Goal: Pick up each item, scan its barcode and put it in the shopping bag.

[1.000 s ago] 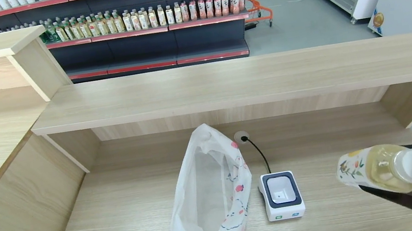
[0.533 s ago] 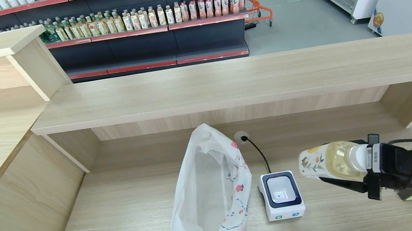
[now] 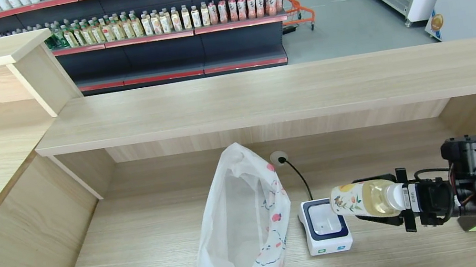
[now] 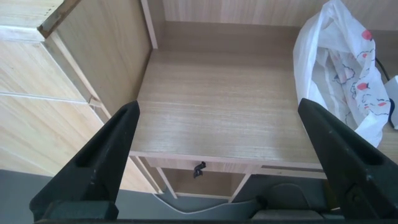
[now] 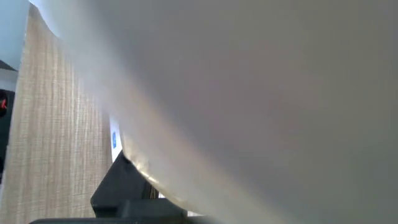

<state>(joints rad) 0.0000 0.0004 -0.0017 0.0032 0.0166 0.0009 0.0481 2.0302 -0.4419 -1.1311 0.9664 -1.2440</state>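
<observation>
A clear bottle (image 3: 361, 200) of pale yellow drink with a flowered label lies level in my right gripper (image 3: 382, 200), which is shut on its neck end. Its base hangs just above the right edge of the white barcode scanner (image 3: 325, 230) on the lower counter. Close up in the right wrist view, the bottle (image 5: 249, 93) covers almost everything. The white shopping bag (image 3: 244, 229) stands open just left of the scanner. My left gripper (image 4: 217, 155) hovers open above the counter's near left edge, with the shopping bag (image 4: 339, 62) off to its side.
A black cable (image 3: 299, 179) runs from the scanner to a grommet hole (image 3: 279, 159) at the back. A raised wooden shelf (image 3: 279, 92) spans the counter's far side, and a wooden side wall (image 3: 37, 234) closes the left. Bare counter (image 3: 142, 256) lies left of the bag.
My right arm has carried the bottle leftward, from the counter's right end to just over the scanner's right edge. The bag and scanner have not moved.
</observation>
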